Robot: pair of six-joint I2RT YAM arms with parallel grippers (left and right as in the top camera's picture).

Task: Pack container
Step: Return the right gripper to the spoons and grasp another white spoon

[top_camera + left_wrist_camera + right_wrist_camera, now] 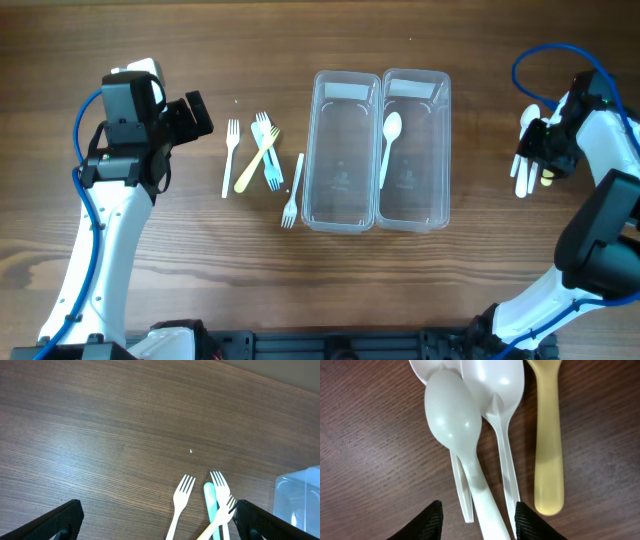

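The clear two-trough container (340, 175) lies mid-table; its corner shows in the left wrist view (300, 495). One white spoon (389, 140) lies in its right trough; the left trough holds nothing. Several forks lie left of it: a white fork (230, 155), a crossed white, blue and yellow cluster (263, 152), and a white fork (293, 192) by the container. My left gripper (157, 520) is open above the forks (181, 497). My right gripper (477, 522) is closing, its fingers straddling the handles of white spoons (452, 410) on the table.
A yellow utensil handle (547, 445) lies just right of the white spoons, outside the right gripper's fingers. The spoon pile (527, 125) sits at the table's right side. The table is bare wood.
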